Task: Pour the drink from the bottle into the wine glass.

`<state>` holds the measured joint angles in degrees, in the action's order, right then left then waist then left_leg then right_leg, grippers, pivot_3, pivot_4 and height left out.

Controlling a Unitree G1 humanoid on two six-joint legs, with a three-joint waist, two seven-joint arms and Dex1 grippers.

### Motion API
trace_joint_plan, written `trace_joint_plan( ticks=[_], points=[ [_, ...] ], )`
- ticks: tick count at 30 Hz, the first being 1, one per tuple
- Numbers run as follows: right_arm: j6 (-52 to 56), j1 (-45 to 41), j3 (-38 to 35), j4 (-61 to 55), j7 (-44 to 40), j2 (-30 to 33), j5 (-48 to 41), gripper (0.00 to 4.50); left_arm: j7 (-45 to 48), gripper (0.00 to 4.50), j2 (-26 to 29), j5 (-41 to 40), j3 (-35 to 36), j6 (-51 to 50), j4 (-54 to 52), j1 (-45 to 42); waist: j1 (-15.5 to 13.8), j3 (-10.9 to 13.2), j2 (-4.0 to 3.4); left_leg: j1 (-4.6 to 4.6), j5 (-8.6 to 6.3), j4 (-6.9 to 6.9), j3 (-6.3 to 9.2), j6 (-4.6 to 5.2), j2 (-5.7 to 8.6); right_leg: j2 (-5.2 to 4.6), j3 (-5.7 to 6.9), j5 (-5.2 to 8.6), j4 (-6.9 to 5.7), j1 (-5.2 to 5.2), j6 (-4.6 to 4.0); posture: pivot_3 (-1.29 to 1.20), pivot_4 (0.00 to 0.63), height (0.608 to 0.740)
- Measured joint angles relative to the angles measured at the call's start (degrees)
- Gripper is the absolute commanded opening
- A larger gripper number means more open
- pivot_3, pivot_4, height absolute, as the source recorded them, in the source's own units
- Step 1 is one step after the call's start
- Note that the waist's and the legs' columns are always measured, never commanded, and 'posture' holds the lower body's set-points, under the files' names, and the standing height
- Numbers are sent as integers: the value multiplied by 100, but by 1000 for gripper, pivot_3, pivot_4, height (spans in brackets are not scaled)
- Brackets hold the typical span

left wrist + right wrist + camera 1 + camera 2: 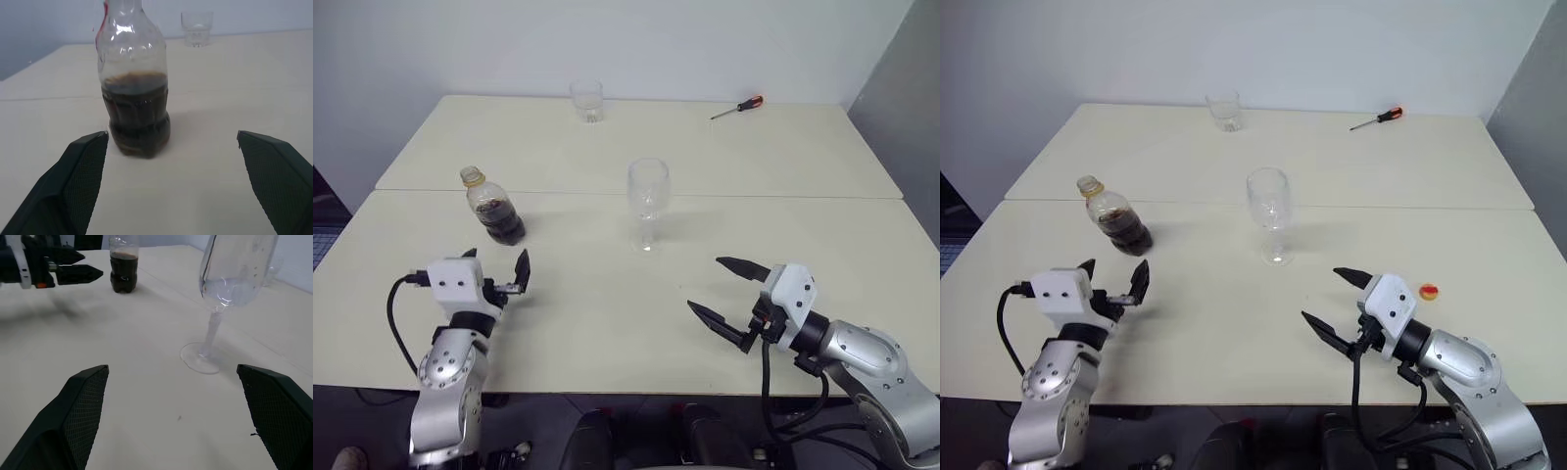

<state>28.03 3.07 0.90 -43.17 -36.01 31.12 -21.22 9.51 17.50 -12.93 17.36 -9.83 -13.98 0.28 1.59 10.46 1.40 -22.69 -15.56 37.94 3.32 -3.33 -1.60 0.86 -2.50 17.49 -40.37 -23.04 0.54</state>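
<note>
My arms are silver-grey metal with rounded joint housings and black collars. Each wrist carries a white boxy block. My left end effector (pixel 496 270) and right end effector (pixel 723 287) have black, pointed fingers with mesh-textured pads (pixel 83 406). Black cables loop beside both forearms.

The pale cream table (pixel 607 323) holds the small squat clear plastic bottle (pixel 493 208) with dark drink (pixel 499 217) left of centre in the frame, and the clear stemmed wine glass (pixel 648 204) stands to its right, near the middle, well apart from it. Behind them, at the upper centre, sits a short clear tumbler (pixel 587 100), with a red-handled screwdriver (pixel 737 108) to its right. A small red-and-yellow cap (pixel 1428 291) lies at the lower right, before the glass.
</note>
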Motion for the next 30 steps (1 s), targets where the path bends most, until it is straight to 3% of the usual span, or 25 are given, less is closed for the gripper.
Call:
trace_joint_plan(
  ticks=[10,30],
  points=[
    [169,-182,-26,-182,66,-7,-559,4476,-9,4500,310,82,118,187,724,-721,2,-2,3,0,0,-1,0,0,-3,-1,1,-14,4,1,-22,0,150,740],
    [323,-387,-135,-216,133,54,-1048,4476,97,4500,548,130,210,789,1844,-1325,1,-3,4,1,0,1,2,0,-4,-4,4,-17,4,5,-21,0,150,740]
  ],
)
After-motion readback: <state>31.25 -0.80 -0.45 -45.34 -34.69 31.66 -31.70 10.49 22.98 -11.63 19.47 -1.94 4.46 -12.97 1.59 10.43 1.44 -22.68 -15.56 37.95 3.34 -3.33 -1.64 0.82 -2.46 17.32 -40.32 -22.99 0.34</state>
